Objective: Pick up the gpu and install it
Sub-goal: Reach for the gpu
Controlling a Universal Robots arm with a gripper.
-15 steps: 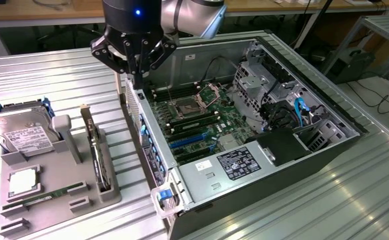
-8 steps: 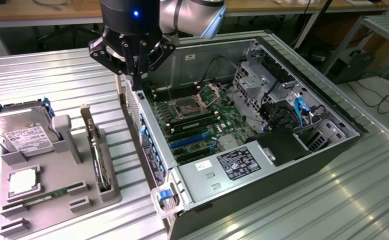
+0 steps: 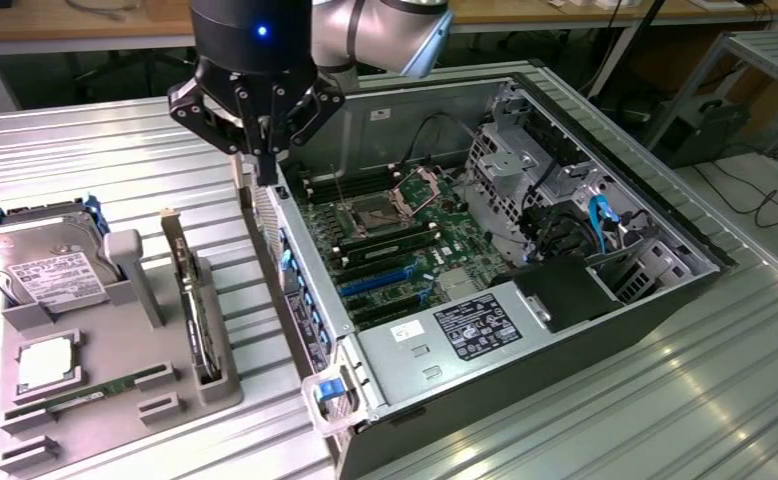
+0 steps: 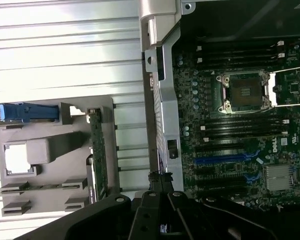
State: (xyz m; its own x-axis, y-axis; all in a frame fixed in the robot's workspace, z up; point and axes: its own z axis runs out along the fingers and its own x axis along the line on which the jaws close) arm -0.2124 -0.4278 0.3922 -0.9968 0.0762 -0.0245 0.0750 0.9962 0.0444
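**A:** Where do we mark the gpu (image 3: 192, 300)?

**B:** We mark it standing on its long edge in a slot of the grey holder tray (image 3: 136, 420). Its pale bracket end is the end farther from the camera in the exterior view.

**A:** And how does it lie relative to the gripper (image 3: 266, 172)?

**B:** We see the two well apart. The gripper hangs above the wall of the computer case (image 3: 656, 290) that faces the tray. The gpu is lower and toward the exterior view's left, just beside that wall. The fingers are drawn together and grip nothing, and nothing touches the card.

**A:** What do we count on the tray?

**B:** We count one gpu and one hard drive (image 3: 49, 270) with a white label, upright in its cradle. There is also one silver processor chip (image 3: 45, 360) in a recess and one RAM stick (image 3: 96, 390) standing on its long edge.

**A:** And beyond the tray?

**B:** We count one open case lying on its side on the slatted metal table (image 3: 96, 150). Inside it are one motherboard (image 3: 403, 250), one processor socket (image 3: 369, 215) and one power supply (image 3: 476, 330) with a label. One arm carries the one gripper.
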